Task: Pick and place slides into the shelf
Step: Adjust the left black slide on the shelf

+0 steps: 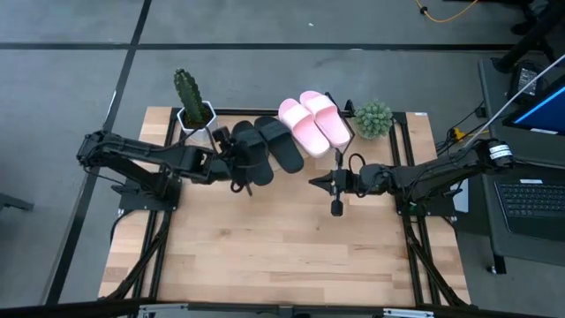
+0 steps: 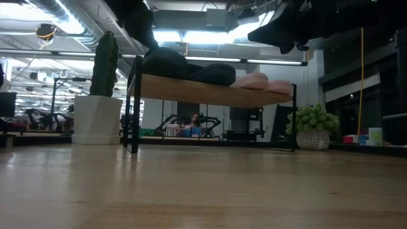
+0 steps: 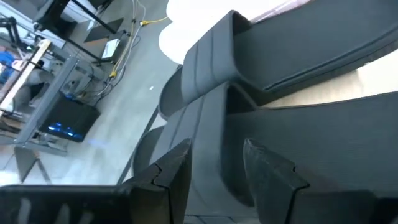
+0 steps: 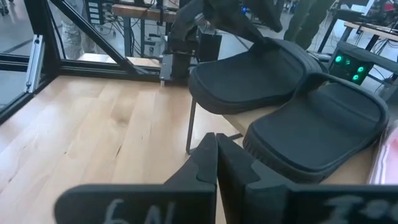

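Note:
Two black slides (image 1: 265, 146) and two pale pink slides (image 1: 313, 124) lie side by side on the slanted wooden shelf (image 2: 210, 94), soles on its board. My left gripper (image 1: 234, 159) is at the left black slide (image 4: 255, 74), part open. That slide's near end overhangs the shelf's near edge. The right black slide (image 4: 317, 130) lies next to it, with the pink pair (image 2: 264, 81) to its right. My right gripper (image 1: 314, 181) hovers shut above the table, just in front of the pink slides, and touches nothing. My left gripper does not hold the left black slide yet; its two fingers stand apart near the strap (image 3: 208, 149). It comes from the table's left, slanting down. The slide rests on the shelf board (image 4: 261, 118), and the other black slide (image 3: 298, 50) lies just beyond it.
A cactus in a white pot (image 1: 190, 102) stands at the shelf's left end and a round green plant (image 1: 373, 117) at its right end. The wooden tabletop (image 1: 282, 247) stretches in front of the shelf. A laptop (image 1: 534, 199) sits off the table's right side.

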Motion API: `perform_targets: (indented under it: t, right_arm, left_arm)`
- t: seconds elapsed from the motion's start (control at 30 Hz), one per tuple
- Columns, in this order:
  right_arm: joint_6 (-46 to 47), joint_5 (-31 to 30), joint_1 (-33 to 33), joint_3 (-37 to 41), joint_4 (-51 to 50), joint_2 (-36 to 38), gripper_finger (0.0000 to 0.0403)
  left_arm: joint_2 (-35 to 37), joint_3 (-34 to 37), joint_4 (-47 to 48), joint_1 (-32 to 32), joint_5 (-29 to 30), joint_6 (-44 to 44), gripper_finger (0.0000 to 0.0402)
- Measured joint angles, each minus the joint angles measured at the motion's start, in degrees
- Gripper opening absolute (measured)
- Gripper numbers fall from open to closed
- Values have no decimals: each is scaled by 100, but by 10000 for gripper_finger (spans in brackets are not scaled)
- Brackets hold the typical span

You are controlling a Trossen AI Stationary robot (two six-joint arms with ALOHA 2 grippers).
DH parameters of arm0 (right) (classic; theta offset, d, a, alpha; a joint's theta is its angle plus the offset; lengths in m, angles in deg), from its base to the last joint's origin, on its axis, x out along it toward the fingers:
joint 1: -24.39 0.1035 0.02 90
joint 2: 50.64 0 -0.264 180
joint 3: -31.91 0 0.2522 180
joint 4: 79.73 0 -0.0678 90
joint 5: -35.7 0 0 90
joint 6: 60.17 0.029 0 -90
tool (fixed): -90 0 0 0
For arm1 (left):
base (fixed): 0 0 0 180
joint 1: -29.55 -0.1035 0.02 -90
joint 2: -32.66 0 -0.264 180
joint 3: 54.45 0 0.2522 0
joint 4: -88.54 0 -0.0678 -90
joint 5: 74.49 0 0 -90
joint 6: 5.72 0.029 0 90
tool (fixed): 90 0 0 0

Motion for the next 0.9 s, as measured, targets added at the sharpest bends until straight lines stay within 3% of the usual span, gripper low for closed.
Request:
perform_targets:
  t: [0.63,0.9]
  right_arm:
    - [0,4,0,2,-25,0,5]
    - [2,7,0,2,-28,0,5]
  left_arm:
    - [0,0,442,-77,-64,77,137]
    - [-56,0,432,-170,11,-140,78]
